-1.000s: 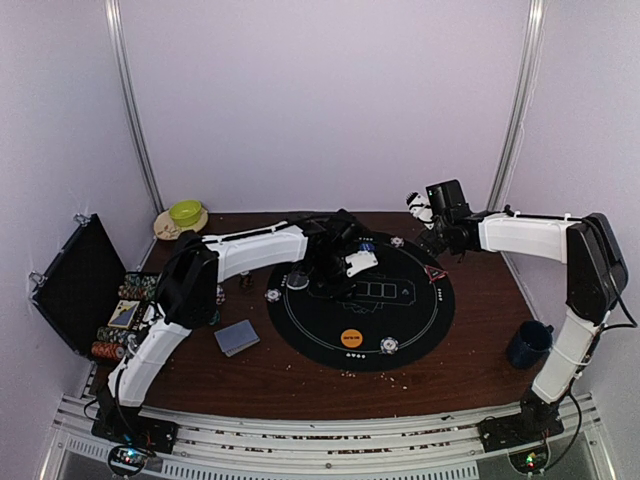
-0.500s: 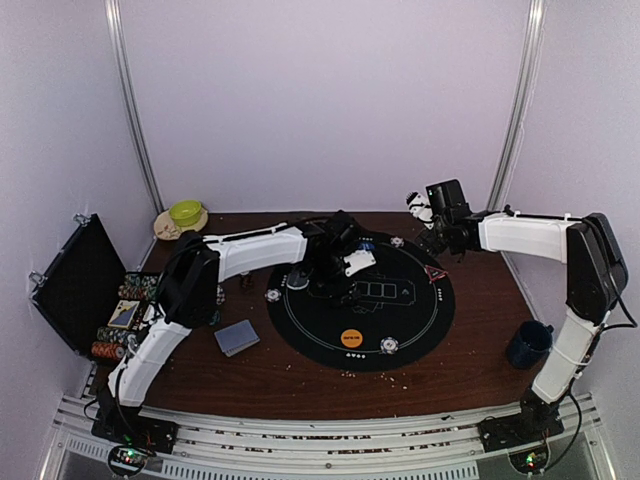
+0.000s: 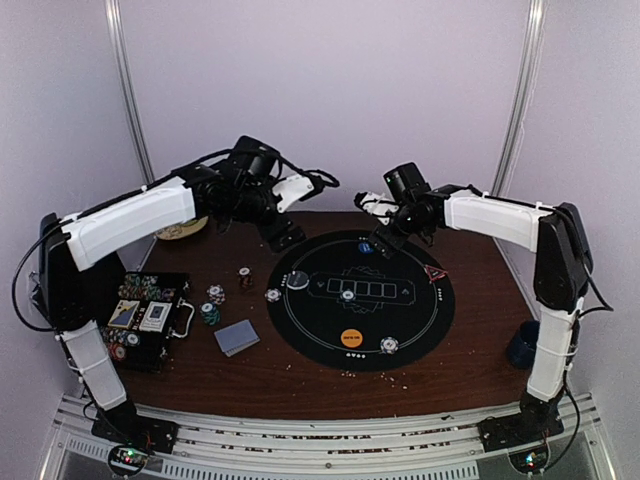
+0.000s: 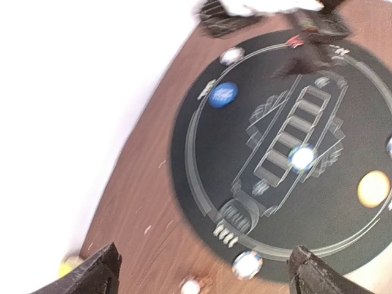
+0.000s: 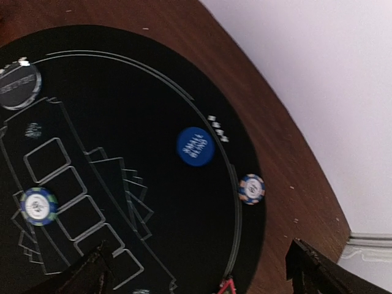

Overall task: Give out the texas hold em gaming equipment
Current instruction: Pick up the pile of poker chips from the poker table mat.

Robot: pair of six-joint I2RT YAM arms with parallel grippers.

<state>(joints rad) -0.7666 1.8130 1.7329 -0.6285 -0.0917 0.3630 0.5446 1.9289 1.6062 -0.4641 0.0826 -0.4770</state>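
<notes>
Left arm (image 3: 128,220): reaching high toward 1 o'clock. Left hand (image 3: 283,222): hanging with fingers spread wide, gripping nothing. Right arm (image 3: 497,218): stretching toward 10 o'clock. Right hand (image 3: 378,228): gaping wide, carrying nothing.

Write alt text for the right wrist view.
A black round poker mat on a brown wooden table, seen from above, with a blue button disc near its edge and a striped chip at the rim. Another chip lies on a printed card outline; open, empty jaws frame the bottom corners.
</notes>
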